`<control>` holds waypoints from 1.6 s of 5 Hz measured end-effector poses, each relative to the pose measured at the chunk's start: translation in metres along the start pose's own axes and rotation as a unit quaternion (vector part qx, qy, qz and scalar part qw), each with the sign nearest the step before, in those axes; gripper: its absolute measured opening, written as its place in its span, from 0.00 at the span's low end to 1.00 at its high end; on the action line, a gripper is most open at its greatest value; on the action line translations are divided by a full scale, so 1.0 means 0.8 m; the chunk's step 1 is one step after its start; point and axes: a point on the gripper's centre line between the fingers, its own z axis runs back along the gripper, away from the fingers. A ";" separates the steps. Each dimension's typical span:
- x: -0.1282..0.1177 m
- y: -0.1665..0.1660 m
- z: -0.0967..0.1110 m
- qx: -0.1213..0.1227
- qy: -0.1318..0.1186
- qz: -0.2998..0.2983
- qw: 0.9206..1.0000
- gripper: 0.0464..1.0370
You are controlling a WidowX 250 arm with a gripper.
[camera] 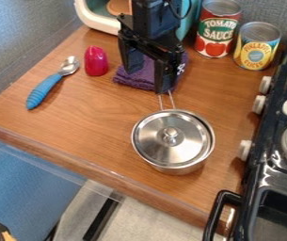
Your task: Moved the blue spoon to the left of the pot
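Blue spoon (43,90) lies left of the pot (171,141), well apart from it. Just beside its bowl is a red thing (96,61), hard to identify. The pale object (101,21) behind is cut off at the top and partly covered by the arm (157,19). The claw (147,81) is wide, partly hiding the purple cloth (126,78). The claw also hides the far end of the lidded pot's handle. Two cans (257,45) stand farther right, then the stove (272,174), cut off.
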 end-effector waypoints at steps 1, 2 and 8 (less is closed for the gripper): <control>-0.004 0.000 -0.012 -0.005 0.015 0.000 1.000 0.96; -0.041 0.057 -0.022 0.007 0.026 0.064 0.998 0.96; -0.138 0.240 -0.072 0.054 0.032 0.249 0.967 0.96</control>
